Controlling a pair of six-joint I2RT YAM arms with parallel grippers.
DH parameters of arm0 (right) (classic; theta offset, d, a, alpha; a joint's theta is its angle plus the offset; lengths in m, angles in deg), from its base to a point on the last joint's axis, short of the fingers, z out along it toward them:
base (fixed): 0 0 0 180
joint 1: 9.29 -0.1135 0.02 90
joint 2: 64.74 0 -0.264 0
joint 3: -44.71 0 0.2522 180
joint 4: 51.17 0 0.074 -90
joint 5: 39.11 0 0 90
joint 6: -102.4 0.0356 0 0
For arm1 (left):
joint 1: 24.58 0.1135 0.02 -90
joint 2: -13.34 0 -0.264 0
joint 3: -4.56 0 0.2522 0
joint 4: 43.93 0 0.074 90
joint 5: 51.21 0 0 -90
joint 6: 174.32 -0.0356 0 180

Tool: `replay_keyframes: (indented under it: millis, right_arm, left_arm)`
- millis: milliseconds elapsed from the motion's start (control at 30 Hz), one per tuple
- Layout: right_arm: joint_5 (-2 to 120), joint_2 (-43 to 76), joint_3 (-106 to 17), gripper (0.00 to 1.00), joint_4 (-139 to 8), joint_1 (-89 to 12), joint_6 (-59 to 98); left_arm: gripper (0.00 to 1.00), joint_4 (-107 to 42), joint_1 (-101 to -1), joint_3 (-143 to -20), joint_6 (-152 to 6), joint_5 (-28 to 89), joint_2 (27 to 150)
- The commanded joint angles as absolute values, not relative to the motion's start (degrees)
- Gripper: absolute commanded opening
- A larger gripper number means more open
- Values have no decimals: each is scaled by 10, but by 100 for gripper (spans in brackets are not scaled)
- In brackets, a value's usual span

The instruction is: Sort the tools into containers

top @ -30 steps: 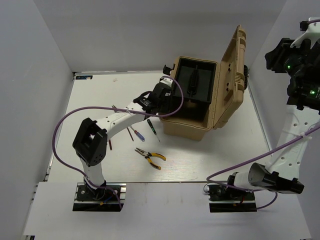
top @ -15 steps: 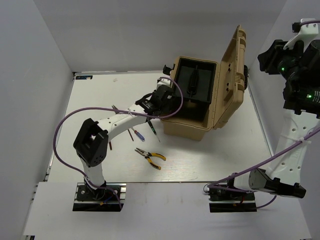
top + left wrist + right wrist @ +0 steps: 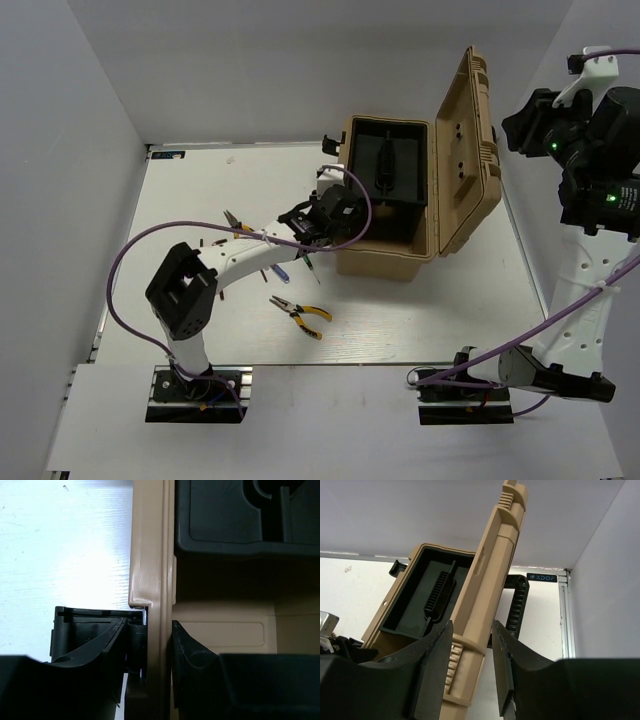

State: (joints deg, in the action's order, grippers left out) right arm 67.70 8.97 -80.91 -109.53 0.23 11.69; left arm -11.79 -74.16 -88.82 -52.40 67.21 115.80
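Observation:
A tan toolbox point(image 3: 385, 262) stands open at mid-table with a black tray point(image 3: 385, 165) inside. My left gripper point(image 3: 330, 215) is shut on its left wall point(image 3: 152, 555), one finger inside and one outside point(image 3: 159, 630). High on the right, my right gripper point(image 3: 515, 125) is part open just short of the raised lid point(image 3: 465, 150). Yellow-handled pliers point(image 3: 300, 317) lie in front of the box. A blue-handled screwdriver point(image 3: 278, 271) and a green-handled one point(image 3: 306, 263) lie partly under my left arm. Smaller pliers point(image 3: 233, 219) lie further left.
Small dark hex keys point(image 3: 219, 293) lie near the left arm's elbow. The box's black carrying handle point(image 3: 520, 605) shows behind the lid. White walls close in the table on the left, back and right. A purple cable loops from each arm.
The box has turned squarer to the table edge with my left gripper on its wall. My right gripper moved left towards the lid. The smaller pliers have come into view.

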Motion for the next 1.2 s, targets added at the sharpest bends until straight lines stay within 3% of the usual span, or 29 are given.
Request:
replay_keyframes:
  millis: [0,300,400,500,533,600,1167]
  right_arm:
    - [673,73,-804,43,-1091,-6,104]
    - [692,62,-792,43,-1093,-17,101]
    - [704,58,-793,43,-1096,-21,98]
    - [737,54,-789,43,-1096,-25,94]
    - [744,51,-787,43,-1095,-26,93]
    - [771,52,-787,45,-1096,-28,98]
    - [832,74,-797,47,-1120,-82,95]
  left_arm:
    - [19,-80,-773,-847,-449,616,1144]
    - [19,-86,-798,-846,-432,616,1149]
    - [23,-86,-798,-851,-432,616,1156]
    - [42,-92,-803,-840,-432,616,1149]
    - [56,-99,-803,-840,-432,616,1140]
    - [65,-105,-803,-834,-432,616,1127]
    - [95,-63,-791,-842,-474,692,990]
